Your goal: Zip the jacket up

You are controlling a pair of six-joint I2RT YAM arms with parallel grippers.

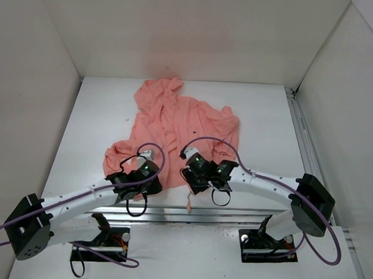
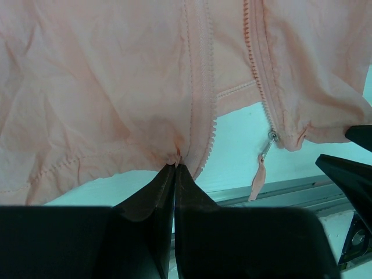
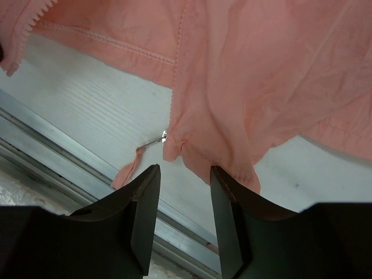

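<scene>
The salmon-pink jacket (image 1: 175, 124) lies spread on the white table, hood at the far end, hem toward the arms. My left gripper (image 2: 176, 167) is shut on the hem at the bottom of the left zip edge (image 2: 200, 87). The right zip edge (image 2: 258, 70) ends in a metal slider (image 2: 271, 137) with a pink fabric pull tab (image 2: 257, 180). My right gripper (image 3: 183, 171) is open, just short of the jacket's hem corner (image 3: 180, 145), with the slider (image 3: 164, 137) and pull tab (image 3: 125, 174) slightly left of its jaws. Nothing is between its fingers.
A metal rail (image 1: 233, 214) runs along the near table edge below the hem. White walls enclose the table on three sides. Another rail (image 1: 300, 137) runs along the right side. The arm bases (image 1: 100, 243) sit at the front.
</scene>
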